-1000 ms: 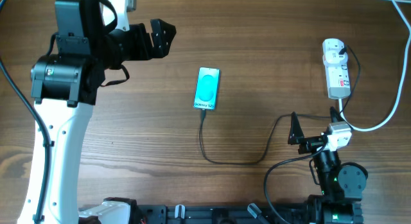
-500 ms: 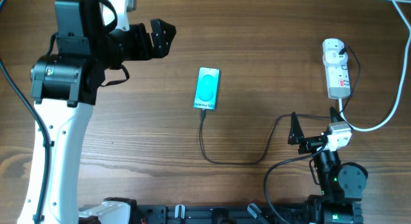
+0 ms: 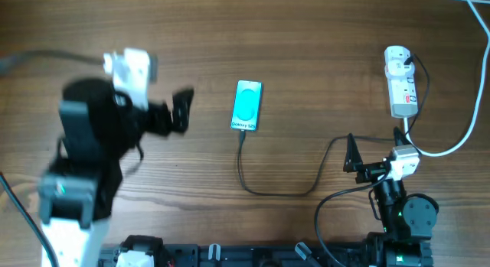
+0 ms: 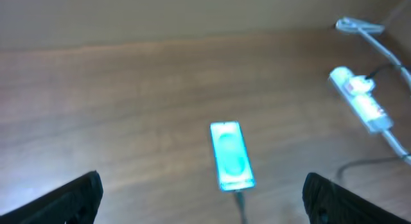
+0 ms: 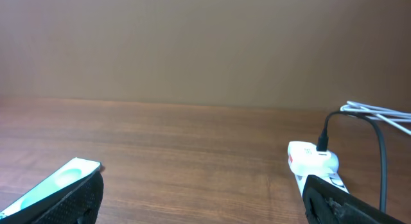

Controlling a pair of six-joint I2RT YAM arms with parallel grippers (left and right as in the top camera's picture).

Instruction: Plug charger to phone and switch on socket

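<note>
Down at five o'clock by the base, catching the right gripper spread wide, empty. Beside it, mind the charger: could snag there and tug off the phone at centre. At nine, seeing the left gripper blurred overhead, plainly wide only from its wrist. Farthest, one o'clock, spotting the socket, its plug clear from the right wrist.
</note>
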